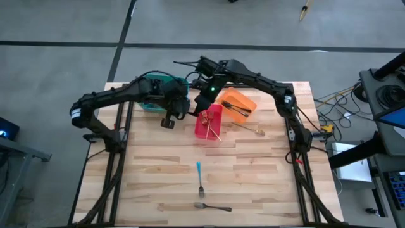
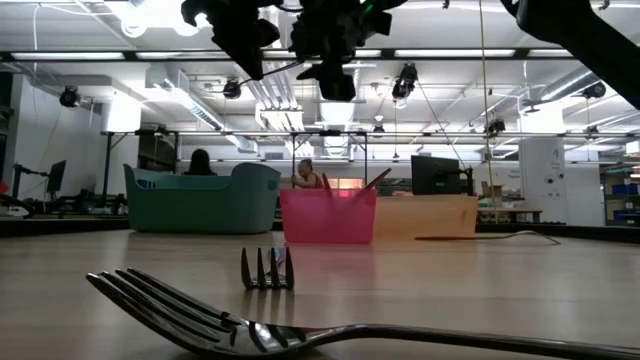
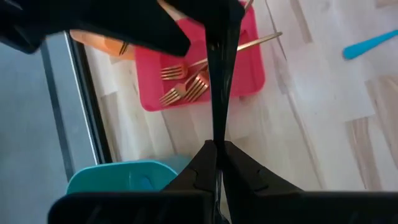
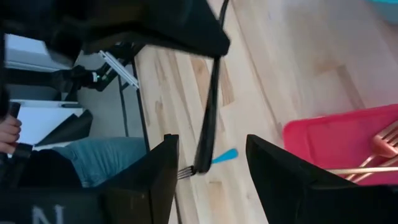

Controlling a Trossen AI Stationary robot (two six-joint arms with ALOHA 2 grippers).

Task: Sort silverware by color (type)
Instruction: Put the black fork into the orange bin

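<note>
Fingers of the left gripper (image 3: 217, 149) are pressed together on a dark-handled utensil (image 3: 219, 81), held above the table's far middle just left of the red bin (image 1: 209, 123). Jaws of the right gripper (image 4: 208, 168) are spread apart on either side of that same utensil, not touching it. Gold forks (image 3: 181, 84) are seen lying in the red bin. A blue-handled fork (image 1: 199, 175) and a silver fork (image 1: 212, 206) are left on the near table (image 1: 266, 183), well apart from the bins.
</note>
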